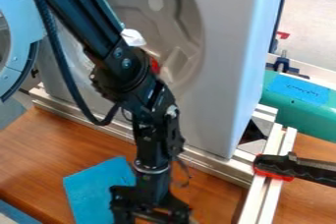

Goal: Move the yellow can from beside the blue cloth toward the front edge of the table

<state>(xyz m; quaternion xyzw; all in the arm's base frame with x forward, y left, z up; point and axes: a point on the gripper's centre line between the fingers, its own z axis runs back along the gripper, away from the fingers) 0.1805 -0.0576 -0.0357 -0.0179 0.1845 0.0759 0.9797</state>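
Claw (150,216) at near side, by blue cloth (95,193); opening, hold: you cannot tell. Verify both; mind clearance from right rail (253,206).

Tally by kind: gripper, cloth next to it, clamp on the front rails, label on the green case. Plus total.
Black robot gripper: 1
Turquoise-blue flat cloth: 1
Black clamp with red pads: 1
Blue rectangular label: 1
Total: 4
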